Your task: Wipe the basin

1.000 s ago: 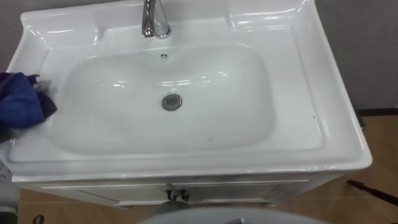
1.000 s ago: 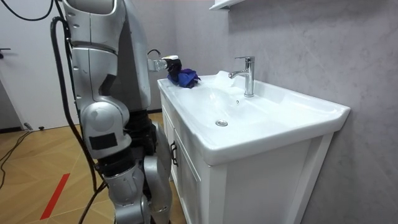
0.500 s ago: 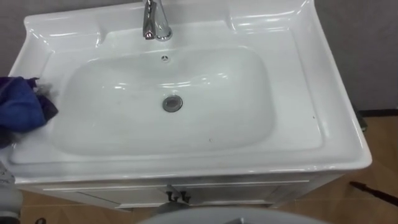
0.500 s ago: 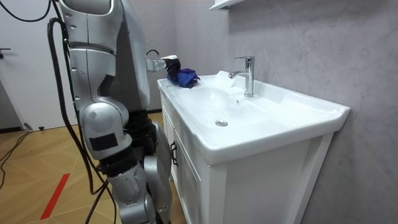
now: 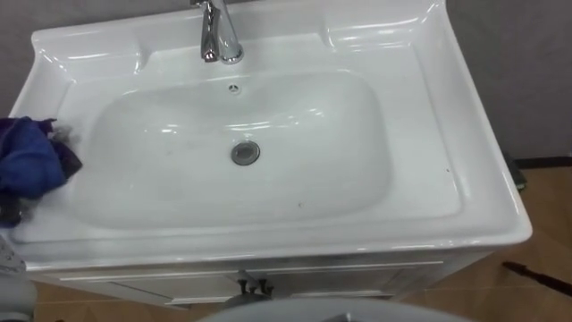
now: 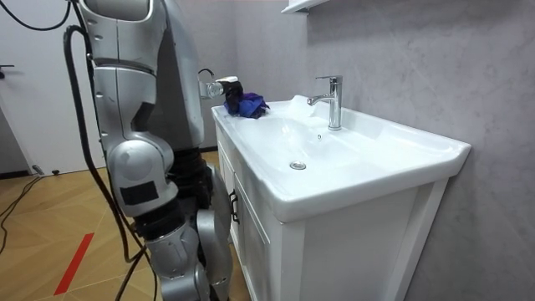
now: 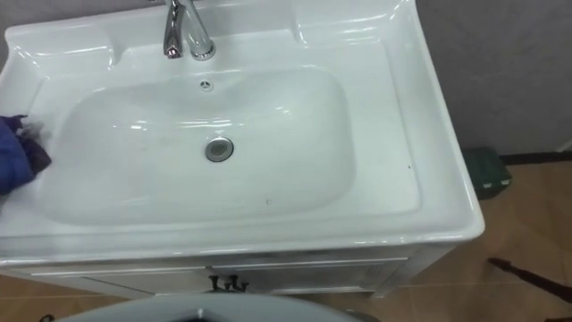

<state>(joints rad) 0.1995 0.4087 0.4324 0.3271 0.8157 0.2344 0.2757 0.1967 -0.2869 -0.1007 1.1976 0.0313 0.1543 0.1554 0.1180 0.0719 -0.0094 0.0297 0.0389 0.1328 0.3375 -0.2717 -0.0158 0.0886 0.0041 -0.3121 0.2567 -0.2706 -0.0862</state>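
At the back rim of the white basin point(image 5: 429, 107) a chrome faucet point(image 5: 217, 36) stands upright, its spout reaching over the bowl. Just below it in the bowl's rear wall is a small overflow hole point(image 5: 233, 88). A round metal drain point(image 5: 246, 152) sits in the middle of the bowl. The basin rests on a white cabinet point(image 6: 259, 242) with two dark door handles point(image 5: 255, 286) close together under the front edge. A grey wall runs behind it, a white shelf point(image 6: 301, 5) shows high on that wall, and the wooden floor point(image 7: 527, 233) carries a dark green object point(image 7: 487, 172) beside the cabinet's right end. The robot stands upright at the front of the basin, its left arm stretched to the far end in the room view.

Compared with a second ago, the eye views have slid a little, which is the camera's own shift. The room view shows arm and cloth in almost the same place.

The blue cloth point(image 5: 27, 161) lies bunched on the basin's flat left rim, at the lip of the bowl and well apart from the faucet and drain. The left hand point(image 6: 231, 85) is right at the cloth, on its outer side. Whether it clasps the cloth or only rests against it cannot be told.
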